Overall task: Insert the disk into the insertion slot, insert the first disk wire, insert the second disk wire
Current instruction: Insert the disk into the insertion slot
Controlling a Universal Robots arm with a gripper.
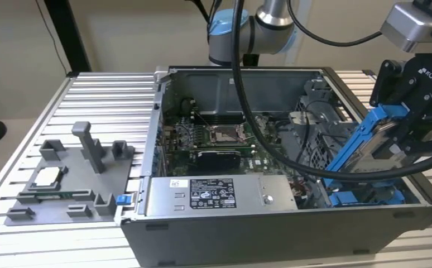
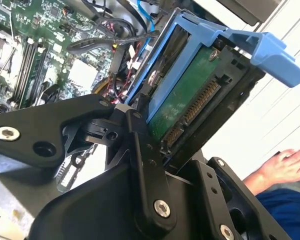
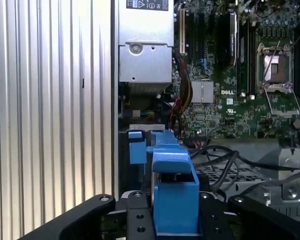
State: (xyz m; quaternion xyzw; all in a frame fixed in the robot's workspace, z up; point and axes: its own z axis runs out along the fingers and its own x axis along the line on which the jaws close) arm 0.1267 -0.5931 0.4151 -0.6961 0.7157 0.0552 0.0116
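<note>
My gripper (image 1: 413, 131) is shut on the disk (image 1: 372, 142), a silver-grey drive clipped in a bright blue frame. I hold it tilted on edge over the open computer case, at the exterior view's right. The second wrist view shows the disk's green circuit board and connector (image 2: 190, 100) between the black fingers (image 2: 140, 140). Below the disk lies the insertion slot (image 1: 365, 198), with blue rails in grey metal; the disk is above it and apart from it. In the first wrist view the blue frame (image 3: 175, 192) sits between the fingers, and the slot's blue tabs (image 3: 137, 150) are beyond. Black cables (image 3: 225, 160) lie loose nearby; which are the disk wires I cannot tell.
A silver labelled power-supply box (image 1: 216, 195) fills the case's front, with the green motherboard (image 1: 216, 139) behind it. A grey fixture (image 1: 75, 173) stands on the slatted metal table at the exterior view's left. A person's hand (image 2: 290, 167) rests beside the case.
</note>
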